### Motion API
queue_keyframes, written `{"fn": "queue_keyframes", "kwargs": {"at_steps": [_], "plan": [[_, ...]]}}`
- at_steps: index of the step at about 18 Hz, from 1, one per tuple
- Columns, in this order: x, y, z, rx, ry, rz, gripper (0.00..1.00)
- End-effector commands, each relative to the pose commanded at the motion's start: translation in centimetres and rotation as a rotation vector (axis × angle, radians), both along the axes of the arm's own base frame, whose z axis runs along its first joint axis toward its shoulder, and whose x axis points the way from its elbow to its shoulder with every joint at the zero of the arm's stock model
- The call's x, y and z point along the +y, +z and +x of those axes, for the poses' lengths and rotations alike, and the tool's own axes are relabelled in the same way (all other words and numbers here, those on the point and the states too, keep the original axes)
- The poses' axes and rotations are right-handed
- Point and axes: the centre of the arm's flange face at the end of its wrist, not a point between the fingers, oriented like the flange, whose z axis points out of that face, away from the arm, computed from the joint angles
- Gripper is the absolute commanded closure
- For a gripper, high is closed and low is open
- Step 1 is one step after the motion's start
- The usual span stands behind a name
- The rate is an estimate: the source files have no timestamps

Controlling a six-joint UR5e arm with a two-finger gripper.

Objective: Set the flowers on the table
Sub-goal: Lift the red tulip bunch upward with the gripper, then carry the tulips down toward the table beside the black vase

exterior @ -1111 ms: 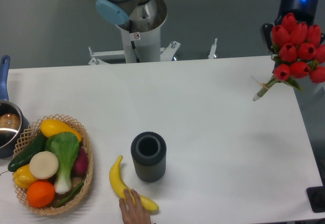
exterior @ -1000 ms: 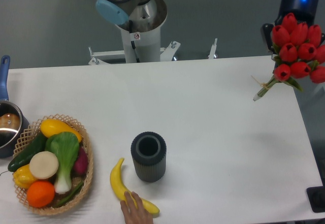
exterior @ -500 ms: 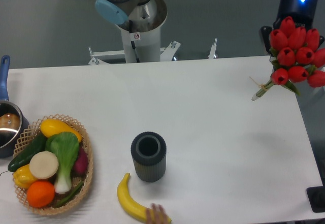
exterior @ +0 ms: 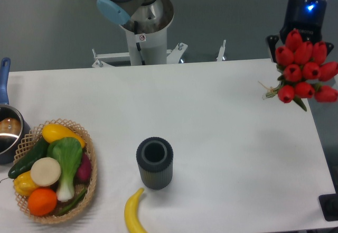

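One bunch: red tulip flowers (exterior: 302,64) with green leaves and thin stems tied in tan string, hanging in the air over the far right corner of the counter, not touching it.
Counter: large white rectangular tabletop (exterior: 222,132) with rounded corners, bearing everything else.
End effector: black two-finger tool (exterior: 299,35) under a dark housing with a blue light, right behind the buds; its fingers are hidden by the bunch. Since the flowers hang unsupported, it is judged to be clamped on them, though the grip itself cannot be seen.
Other things: ribbed dark grey cylindrical cup (exterior: 154,163) near the front middle; yellow banana (exterior: 134,214) just in front of it at the counter edge; round wicker basket (exterior: 91,164) of vegetables and fruit at the front left; blue-handled pot (exterior: 6,127) at the left edge.
Progress: the picking-up part looks done; the flowers are aloft.
Left to do: bring the bunch down onto bare counter, likely the open right half, and let go.
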Motion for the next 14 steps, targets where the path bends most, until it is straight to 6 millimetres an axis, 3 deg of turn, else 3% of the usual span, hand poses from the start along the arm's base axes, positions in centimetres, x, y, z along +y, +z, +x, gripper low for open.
{"fn": "queue_keyframes", "kwargs": {"at_steps": [6,12,14], "plan": [[1.9,-1.8,0.4,0.025,0.049,-0.224,0.63],[7.6,-5.8,0.3,0.033,0.036,-0.43,0.63],[9.5,-7.2,-0.6,0.038,0.025,-0.484,0.63]]}}
